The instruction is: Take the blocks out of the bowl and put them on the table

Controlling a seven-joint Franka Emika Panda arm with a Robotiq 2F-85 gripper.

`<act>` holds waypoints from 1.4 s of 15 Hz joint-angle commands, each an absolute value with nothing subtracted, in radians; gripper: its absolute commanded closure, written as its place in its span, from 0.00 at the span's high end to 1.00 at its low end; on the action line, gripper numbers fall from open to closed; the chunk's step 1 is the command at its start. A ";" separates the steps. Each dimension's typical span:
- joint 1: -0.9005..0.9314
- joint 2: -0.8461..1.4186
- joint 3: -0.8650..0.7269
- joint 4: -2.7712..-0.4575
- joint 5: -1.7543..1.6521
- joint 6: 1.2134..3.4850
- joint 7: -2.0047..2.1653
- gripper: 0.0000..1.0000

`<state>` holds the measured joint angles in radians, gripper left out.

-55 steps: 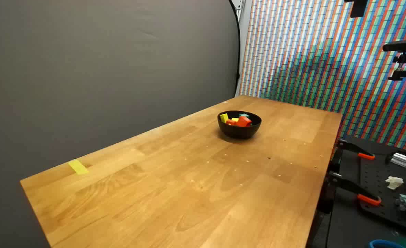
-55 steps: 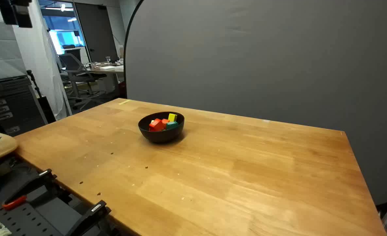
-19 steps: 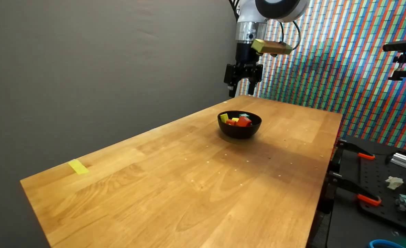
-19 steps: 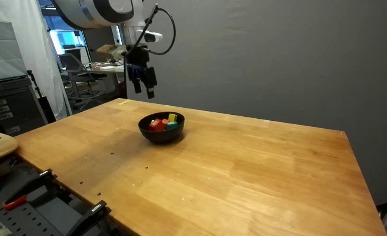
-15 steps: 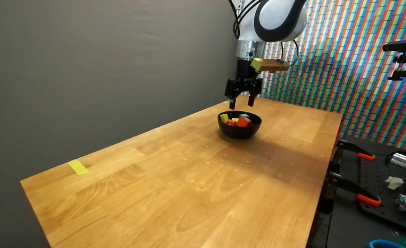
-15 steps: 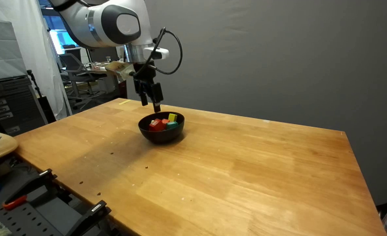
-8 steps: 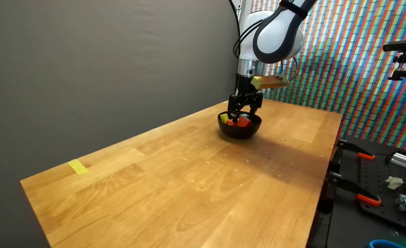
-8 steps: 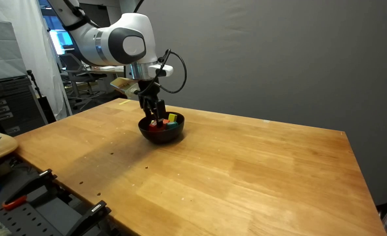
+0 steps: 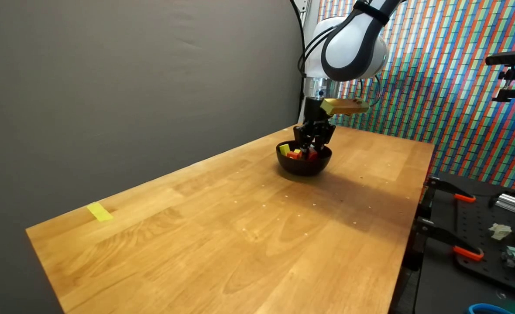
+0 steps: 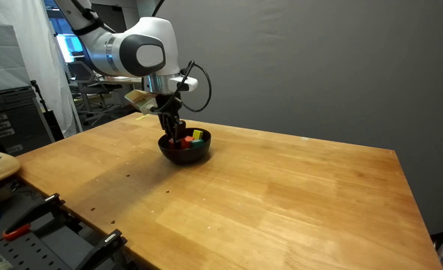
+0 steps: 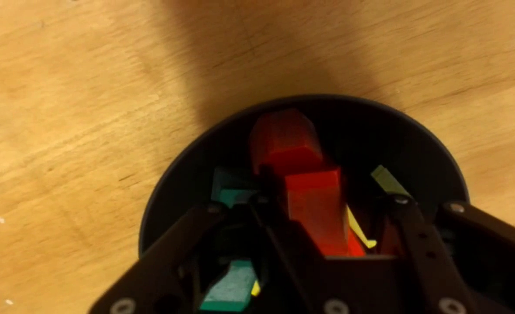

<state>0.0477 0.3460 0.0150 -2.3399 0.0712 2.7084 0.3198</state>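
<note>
Down inside the black bowl [image 10: 186,156] is where all the blocks [image 10: 198,134] I can spot are sitting, and my gripper [image 9: 313,151] is dipped in there with them. The bit that matters for the next move, imo: in the wrist view one red block [image 11: 316,213] lies between the jaws, closer to the one on the same side as the teal block [image 11: 231,285]. Its longer way looks to run crosswise to the closing line, so a squeeze should land on its flanks, though off-center. Can't tell whether I'm clamped on it or just straddling it; where the tips end is lost in shadow. Single gripper, so no choosing sides.

Headcount: one bowl, on one table [image 10: 300,202]. Reds: that one, a second red block [image 11: 286,135] toward the rim, plus an orange-red block [image 9: 293,155]. Teal: two patches with the gripper across the middle, so one or two. Yellow blocks [image 9: 285,150]: at least two, I think. Also one strip of yellow tape [image 9: 99,211], not counted.
</note>
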 commanded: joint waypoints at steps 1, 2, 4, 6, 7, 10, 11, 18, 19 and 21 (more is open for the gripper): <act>0.042 0.179 0.059 -2.421 0.140 2.671 0.232 0.19; 0.042 0.130 0.086 -2.440 0.165 2.656 0.190 0.19; 0.067 0.055 0.138 -2.454 0.198 2.623 0.123 0.19; 0.117 0.029 0.187 -2.421 0.217 2.562 0.100 0.19; 0.141 0.065 0.210 -2.381 0.240 2.533 0.079 0.19; 0.189 0.185 0.238 -2.295 0.236 2.430 0.066 0.19; 0.198 0.224 0.233 -2.277 0.200 2.405 0.098 0.19; 0.161 0.386 0.179 -2.180 0.199 2.298 0.079 0.99; 0.152 0.359 0.168 -2.189 0.193 2.298 0.083 1.00; 0.136 0.293 0.132 -2.218 0.167 2.312 0.109 1.00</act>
<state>0.1597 0.3848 0.1679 -2.2031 0.1889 2.3414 0.0998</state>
